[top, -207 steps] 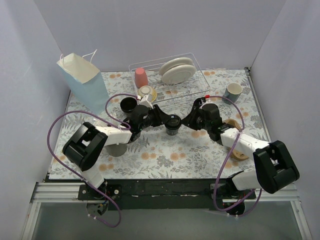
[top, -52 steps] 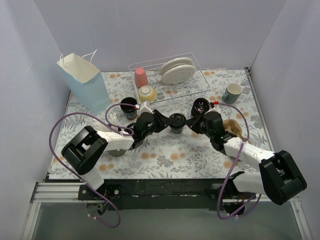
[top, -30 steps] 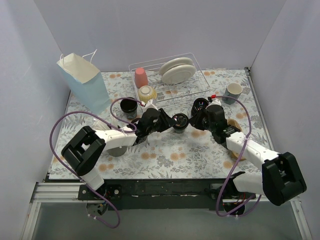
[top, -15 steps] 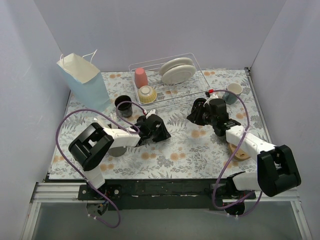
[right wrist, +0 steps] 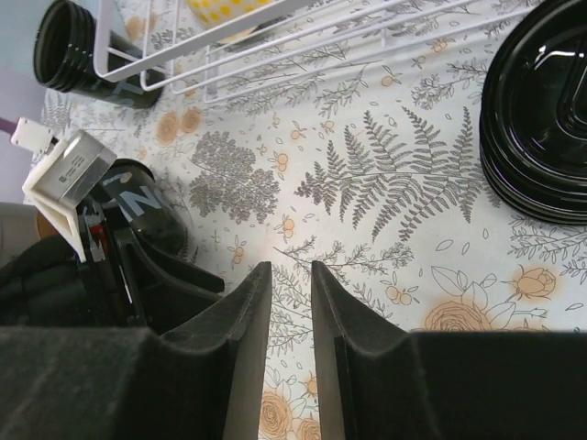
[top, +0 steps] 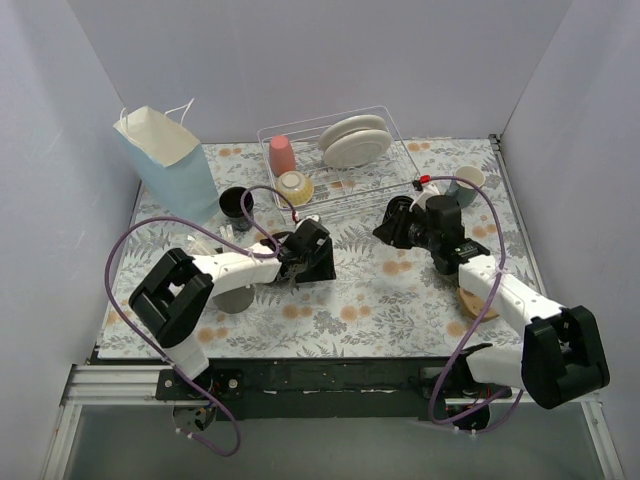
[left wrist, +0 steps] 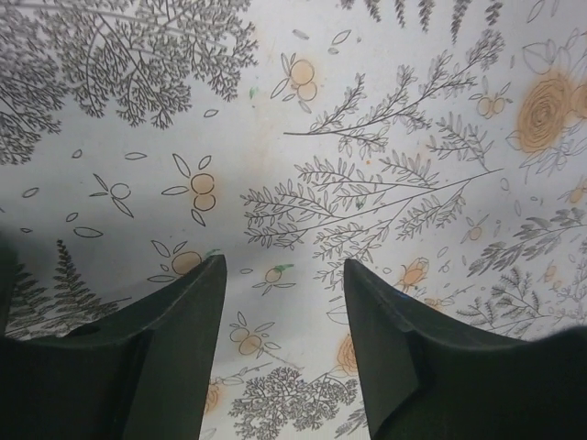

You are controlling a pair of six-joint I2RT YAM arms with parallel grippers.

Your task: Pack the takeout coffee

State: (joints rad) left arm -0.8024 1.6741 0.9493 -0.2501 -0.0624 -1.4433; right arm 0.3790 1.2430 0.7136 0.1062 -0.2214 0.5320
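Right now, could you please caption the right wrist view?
The right claw, empty and barely parted, hovers over the floral tablecloth beside stacked black lids and a wire rack.

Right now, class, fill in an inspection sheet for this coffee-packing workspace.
Surface: floral cloth, flat.
Job's things: black cup, looks unlidded, beside the bag; black lids stacked near the rack.
Clutter: rack with plates, bowl, pink cup; mug at far right.
Grippers: left gripper open, empty; right gripper narrowly open, empty.
Cables: purple cables loop over the cloth, one beside the black cup.
Surroundings: plain walls on three sides.
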